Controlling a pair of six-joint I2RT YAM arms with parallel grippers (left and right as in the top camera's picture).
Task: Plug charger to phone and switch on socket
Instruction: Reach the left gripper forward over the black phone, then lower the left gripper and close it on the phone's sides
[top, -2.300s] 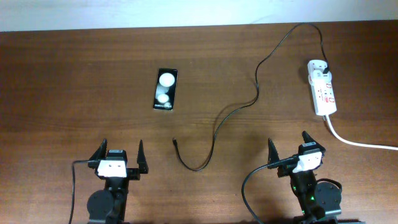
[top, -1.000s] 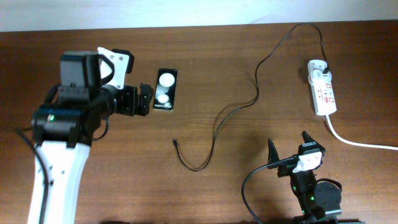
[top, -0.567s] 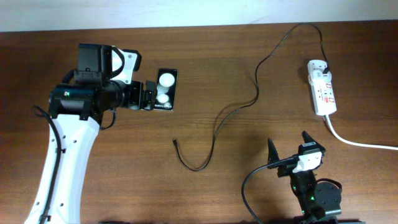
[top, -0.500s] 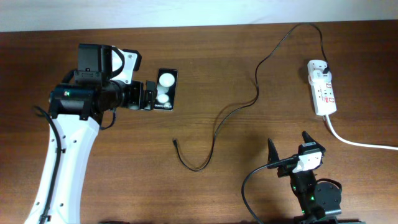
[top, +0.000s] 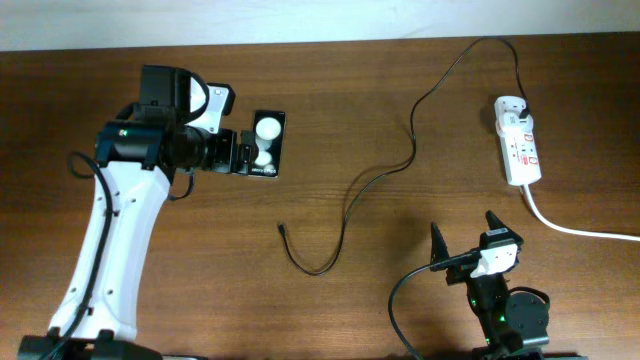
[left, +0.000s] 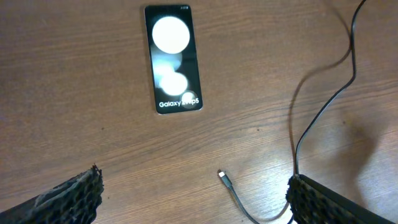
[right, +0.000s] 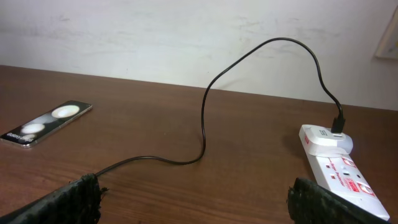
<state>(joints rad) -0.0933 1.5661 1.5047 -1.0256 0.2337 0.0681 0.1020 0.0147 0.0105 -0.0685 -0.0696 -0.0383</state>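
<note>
The phone (top: 266, 143) lies flat, screen up, on the left half of the table and shows again in the left wrist view (left: 173, 59). The charger (top: 345, 212) runs from the socket (top: 520, 143) across the table, and its connector tip (top: 281, 228) lies free below the phone. My left gripper (top: 243, 153) hangs open over the phone's left edge with nothing between its fingers. In its own view (left: 196, 190) the tip (left: 222, 177) lies on the wood below the jaws. My right gripper (top: 463, 228) rests open and empty at the near edge (right: 196, 186).
A thick white cord (top: 580, 228) leaves the socket toward the right edge. The charger's plug (right: 337, 122) sits in the socket's far end (right: 326, 138). A pale wall (right: 155, 37) bounds the far side of the wooden table (top: 120, 90).
My left arm rose from its rest at the near edge and swung to the phone, then crept right until its fingers overlap the phone's left side. The right arm has not moved.
</note>
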